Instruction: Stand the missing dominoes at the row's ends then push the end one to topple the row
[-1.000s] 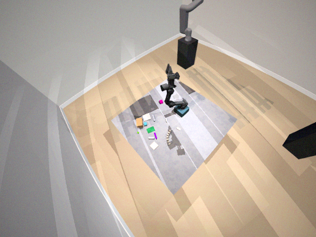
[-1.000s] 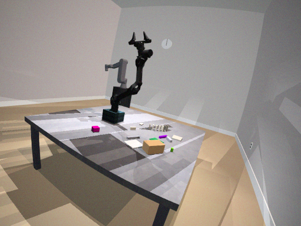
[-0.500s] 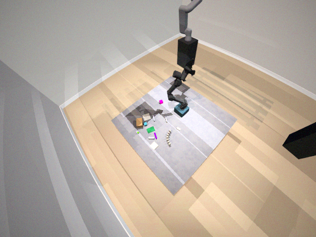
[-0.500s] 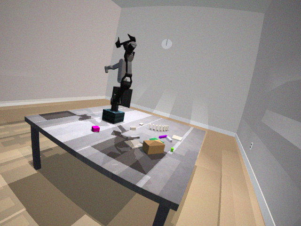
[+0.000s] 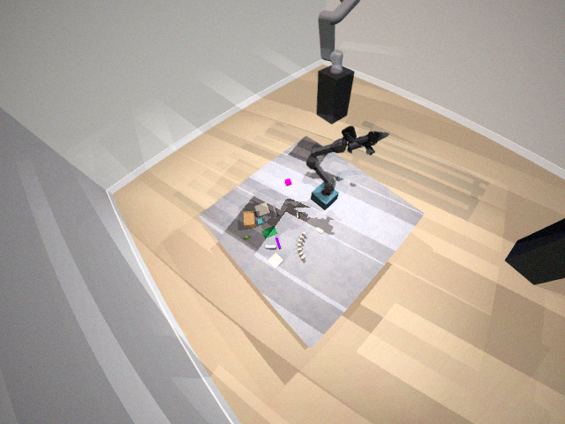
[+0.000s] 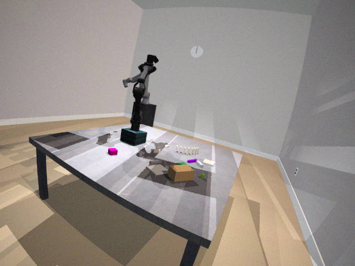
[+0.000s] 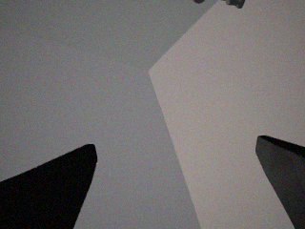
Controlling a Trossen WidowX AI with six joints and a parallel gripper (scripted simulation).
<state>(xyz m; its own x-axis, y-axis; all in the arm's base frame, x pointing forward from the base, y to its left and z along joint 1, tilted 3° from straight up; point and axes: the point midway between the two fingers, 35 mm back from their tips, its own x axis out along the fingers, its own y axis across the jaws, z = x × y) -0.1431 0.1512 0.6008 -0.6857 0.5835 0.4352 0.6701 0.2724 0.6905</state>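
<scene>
A curved row of several cream dominoes [image 5: 299,249] [image 6: 188,151] stands upright on the table. One loose cream domino [image 5: 319,230] [image 6: 166,146] lies flat beside the row's end nearer the robot base. Another loose piece, seemingly a domino [image 5: 297,213] [image 6: 157,151], lies in the arm's shadow, farther from the row. My gripper [image 5: 383,134] [image 7: 176,149] is open and empty, raised high and pointing away from the dominoes. The wrist view shows only walls between the wide-set fingers. In the exterior view the fingers cannot be made out.
An orange box [image 5: 249,219] [image 6: 180,173], a pale flat block [image 5: 262,209] and a green piece [image 5: 269,231] lie beyond the row. Nearer it are a purple bar [image 5: 278,242] [image 6: 192,160], a white bar [image 5: 271,246] and a cream slab [image 5: 274,261] [image 6: 208,162]. A magenta cube [image 5: 288,182] [image 6: 112,151] sits apart.
</scene>
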